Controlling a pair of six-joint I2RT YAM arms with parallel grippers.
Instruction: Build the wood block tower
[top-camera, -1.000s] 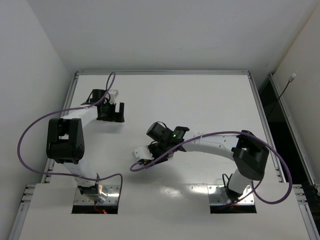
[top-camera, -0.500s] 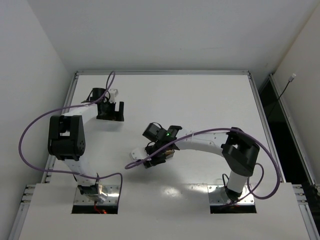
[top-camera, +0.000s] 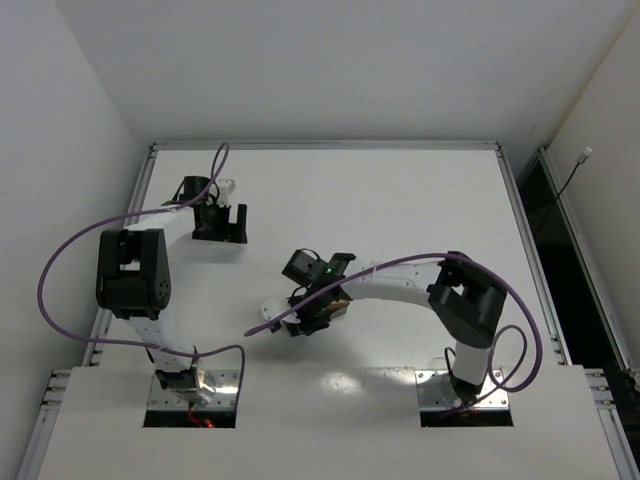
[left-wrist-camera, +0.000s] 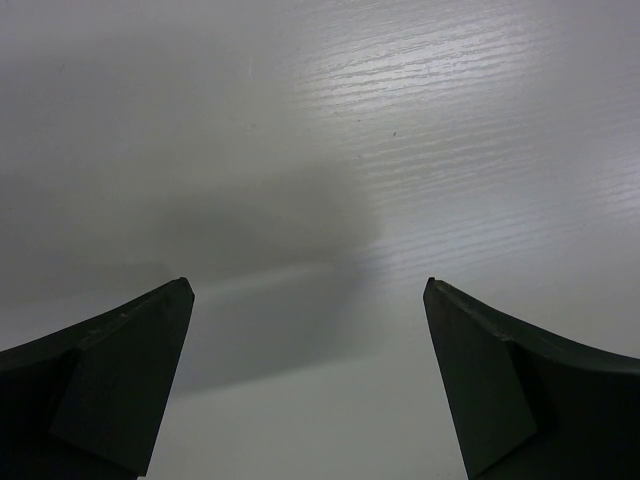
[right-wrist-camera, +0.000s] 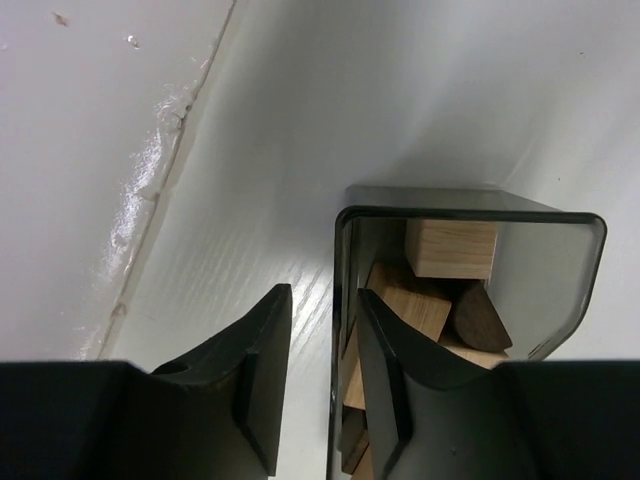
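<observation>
Right gripper stands narrowly open astride one wall of the tray — wood blocks heaped inside, mid-table. Left gripper gapes wide above the table, far left.

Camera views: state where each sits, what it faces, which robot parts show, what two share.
Top external: above, behind the robot, looking down at the table; left arm and right arm show.
Left wrist: faces bare table; left gripper open.
Right wrist: right gripper straddles the tray wall, wood blocks inside.
Shared: top and right wrist show the right gripper.
</observation>
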